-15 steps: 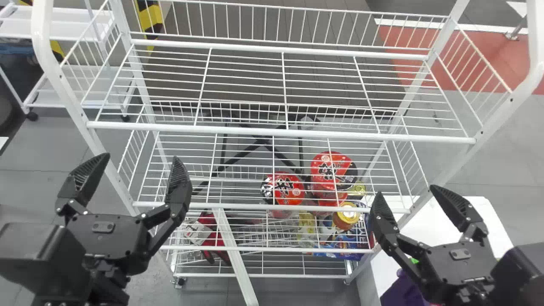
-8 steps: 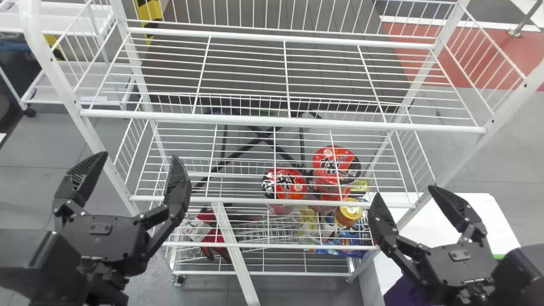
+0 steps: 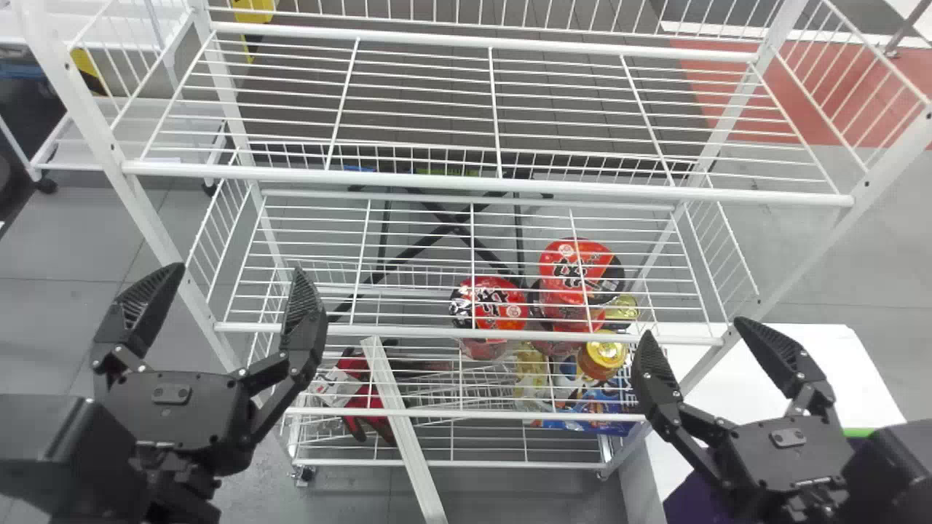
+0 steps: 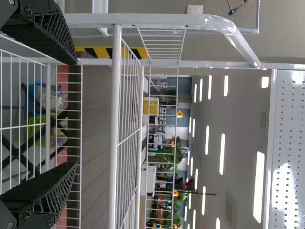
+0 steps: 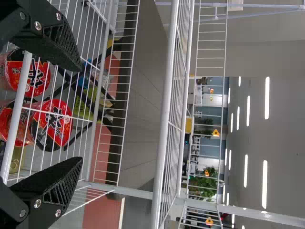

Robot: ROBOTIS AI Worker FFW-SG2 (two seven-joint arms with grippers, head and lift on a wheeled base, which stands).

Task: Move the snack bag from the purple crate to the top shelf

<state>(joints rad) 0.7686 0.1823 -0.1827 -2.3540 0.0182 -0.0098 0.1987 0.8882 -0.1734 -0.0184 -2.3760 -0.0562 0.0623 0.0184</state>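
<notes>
In the head view, the shelving is white across the frame; the left gripper, lower left, and right gripper, lower right, are black, and the crate in the lower right corner is purple. Right of centre, the round tubs are red and black, above a golden-yellow lid. Yellow-and-black diagonal stripes pattern the band at the left wrist view's upper left.
</notes>
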